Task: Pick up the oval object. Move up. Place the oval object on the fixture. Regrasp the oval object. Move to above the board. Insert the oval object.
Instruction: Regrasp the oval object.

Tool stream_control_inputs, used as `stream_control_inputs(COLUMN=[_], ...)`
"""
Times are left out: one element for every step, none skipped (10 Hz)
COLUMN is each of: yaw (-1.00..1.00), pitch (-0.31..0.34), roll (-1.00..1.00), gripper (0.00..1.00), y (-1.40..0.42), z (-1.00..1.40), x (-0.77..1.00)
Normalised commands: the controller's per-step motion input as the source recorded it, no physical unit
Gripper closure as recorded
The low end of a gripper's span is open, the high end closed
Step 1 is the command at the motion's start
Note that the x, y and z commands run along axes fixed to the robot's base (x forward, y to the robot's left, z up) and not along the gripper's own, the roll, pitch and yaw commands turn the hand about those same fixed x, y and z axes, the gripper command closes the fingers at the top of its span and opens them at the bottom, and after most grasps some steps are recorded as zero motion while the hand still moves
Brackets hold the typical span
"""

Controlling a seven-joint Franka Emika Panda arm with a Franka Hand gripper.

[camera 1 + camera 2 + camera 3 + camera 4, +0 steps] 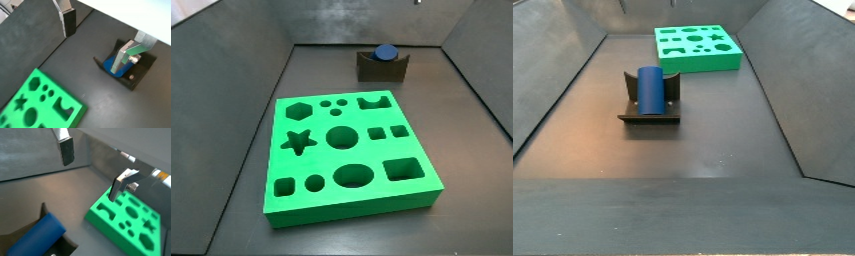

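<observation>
The oval object [651, 91] lies in the notch of the fixture [647, 118], well apart from the board [698, 49] farther back on the dark floor; so the pick, lift and placing look done. The claw [100, 37] is seen only in the wrist views, fingers [69, 22] spread wide with nothing between them, above the fixture; neither side view shows it. Regrasp, carry over the board and insertion into the oval hole [287, 185] remain.

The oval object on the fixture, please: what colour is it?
Blue: the oval object shows best in a side view.
</observation>
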Motion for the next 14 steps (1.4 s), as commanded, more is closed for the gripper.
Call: stream_control_inputs(yaw=[0.0, 0.0, 0.0, 0.0, 0.0, 0.0, 0.0, 0.0, 0.0, 0.0, 0.0, 0.0, 0.0, 0.0], pitch=[-0.012, -0.018, -0.024, -0.033, -0.039, -0.046, -0.053, -0.061, -0.064, -0.065, -0.062, -0.057, -0.053, -0.045], roll=[1.0, 1.0, 1.0, 1.0, 1.0, 1.0, 1.0, 1.0, 1.0, 1.0, 1.0, 1.0, 1.0, 1.0], gripper=[0.0, 0.0, 0.0, 0.0, 0.0, 0.0, 0.0, 0.0, 0.0, 0.0, 0.0, 0.0, 0.0, 0.0], y=[-0.03, -0.03, -0.03, -0.03, -0.02, -0.02, -0.02, -0.02, -0.02, -0.02, -0.02, -0.02, -0.02, -0.02], z=[0.02, 0.02, 0.01, 0.0, 0.01, 0.01, 0.0, 0.0, 0.0, 0.01, 0.02, 0.02, 0.0, -0.01], x=[-0.04, -0.05, -0.05, -0.05, -0.05, -0.05, -0.05, -0.04, -0.04, -0.04, -0.03, -0.02, 0.0, 0.02])
